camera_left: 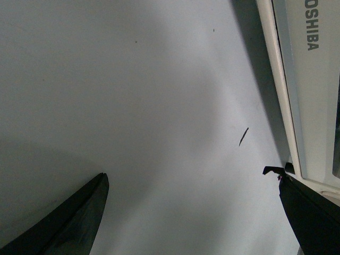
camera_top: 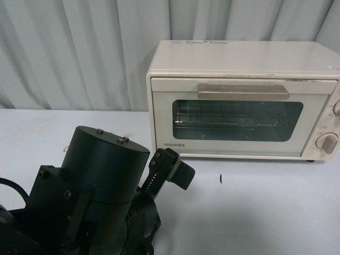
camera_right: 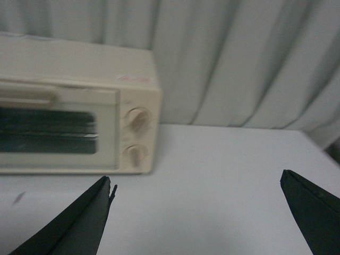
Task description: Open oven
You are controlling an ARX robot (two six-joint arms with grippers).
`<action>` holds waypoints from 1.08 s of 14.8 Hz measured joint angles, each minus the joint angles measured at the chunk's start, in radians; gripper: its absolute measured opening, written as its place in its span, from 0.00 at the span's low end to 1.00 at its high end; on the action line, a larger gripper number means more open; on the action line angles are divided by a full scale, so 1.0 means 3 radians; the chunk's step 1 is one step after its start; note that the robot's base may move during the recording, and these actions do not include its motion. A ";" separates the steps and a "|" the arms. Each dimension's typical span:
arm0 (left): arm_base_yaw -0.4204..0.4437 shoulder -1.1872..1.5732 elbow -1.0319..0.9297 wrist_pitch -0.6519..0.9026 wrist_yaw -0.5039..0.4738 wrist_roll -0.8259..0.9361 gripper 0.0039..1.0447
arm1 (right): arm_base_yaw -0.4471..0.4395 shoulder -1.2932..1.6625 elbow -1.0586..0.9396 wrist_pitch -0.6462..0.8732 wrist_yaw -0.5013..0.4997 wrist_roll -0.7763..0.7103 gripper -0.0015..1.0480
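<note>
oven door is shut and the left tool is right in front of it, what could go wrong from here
The cream-white boxy toaster oven stands free on the smooth white table; pulling its beige bar handle may drag or tip it instead. The open left tool sits low by the oven's bottom edge, so the door could drop onto it.

The oven stands upright in the upper right of the front view, a cream-white box facing the camera, its right edge cut by the frame. Its door is shut, with a beige bar handle across the top, a dark glass window showing the wire rack, TOSHIBA lettering at lower left and two round knobs on the right
</note>
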 joint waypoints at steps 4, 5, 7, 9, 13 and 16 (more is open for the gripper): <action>-0.0003 0.0000 -0.0001 -0.0003 -0.0004 0.0000 0.94 | 0.0023 0.2115 0.0931 0.1635 -0.0020 -0.0889 0.94; -0.0003 0.0000 -0.0001 -0.0001 -0.0005 -0.0001 0.94 | 0.0058 0.2607 0.1222 0.1774 -0.0089 -0.1076 0.94; -0.0003 0.0000 -0.0001 -0.0001 -0.0004 0.0000 0.94 | 0.0197 0.3435 0.1823 0.1692 -0.0181 -0.1493 0.94; -0.0003 0.0000 -0.0001 0.0000 -0.0003 0.0000 0.94 | 0.0327 0.3928 0.2321 0.1581 -0.0248 -0.1887 0.94; -0.0003 0.0000 -0.0001 0.0000 0.0003 0.0000 0.94 | 0.0497 0.4261 0.2708 0.1291 -0.0484 -0.2622 0.65; -0.0003 0.0000 -0.0001 0.0000 0.0004 0.0000 0.94 | 0.0533 0.4344 0.2738 0.1076 -0.0635 -0.3154 0.36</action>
